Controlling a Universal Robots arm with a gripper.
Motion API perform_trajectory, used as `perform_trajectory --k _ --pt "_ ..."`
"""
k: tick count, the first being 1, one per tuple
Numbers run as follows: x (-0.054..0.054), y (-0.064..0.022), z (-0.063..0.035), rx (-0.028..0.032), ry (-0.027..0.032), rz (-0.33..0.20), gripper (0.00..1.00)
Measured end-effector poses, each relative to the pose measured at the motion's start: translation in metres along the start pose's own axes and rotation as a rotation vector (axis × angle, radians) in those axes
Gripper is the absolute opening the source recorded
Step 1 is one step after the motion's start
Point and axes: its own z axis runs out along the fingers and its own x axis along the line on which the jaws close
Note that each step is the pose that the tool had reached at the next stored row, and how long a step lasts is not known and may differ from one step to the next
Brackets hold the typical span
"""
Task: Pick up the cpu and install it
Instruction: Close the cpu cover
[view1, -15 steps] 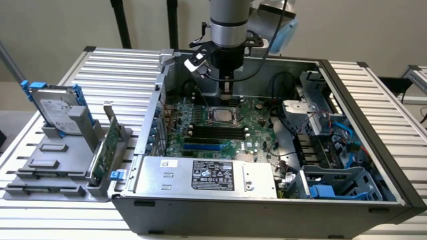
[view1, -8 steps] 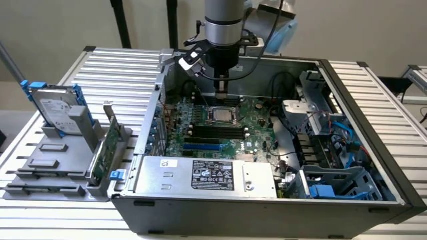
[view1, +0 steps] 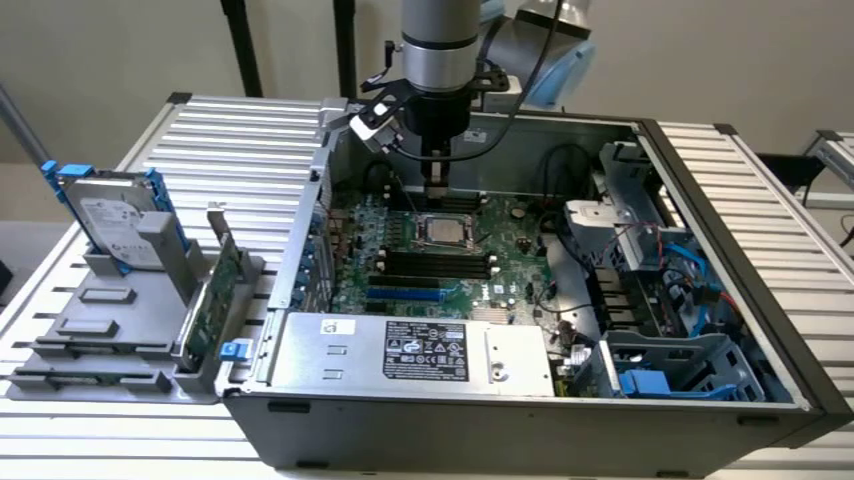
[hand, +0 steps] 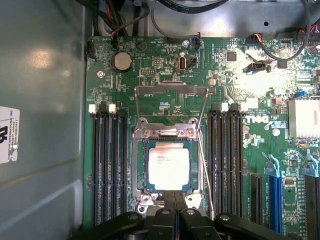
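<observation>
On the exterior view's left, outside the case, a hard drive (view1: 107, 222) stands in a grey rack (not my job today). Next comes the open computer case (view1: 534, 425), with the green board (view1: 521, 275) lying flat on its floor. Near the middle of that board is the cpu (view1: 441, 232) (hand: 169, 169). It lies shiny side up in its square metal socket (hand: 140, 165) and looks flat to me. The socket's lid flap (hand: 170, 90) is tipped up out of the way. My gripper (view1: 437, 192) (hand: 175, 200) hangs over the socket's edge, just beside the chip. My jaws are pinched close together with nothing in them. I cannot tell if my tips touch anything. I think the good way here is to be gentle: stay straight up and down and never shove sideways, because a chip like this likely sits on tiny parts that bend. Blue cables (view1: 681, 270) lie toward the case's right wall, well apart from me.
</observation>
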Motion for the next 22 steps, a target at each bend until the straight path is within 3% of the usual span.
perform_trajectory --k 9,12,18,22 --pt "0.000 0.0000 0.0000 0.0000 0.0000 0.000 0.11" --pt "0.000 0.0029 -0.0025 0.0039 -0.0002 0.000 0.11" --pt "0.000 0.0297 -0.0232 0.0210 -0.0008 -0.001 0.11" --pt "0.001 0.0481 -0.0302 0.0248 -0.0005 -0.001 0.11"
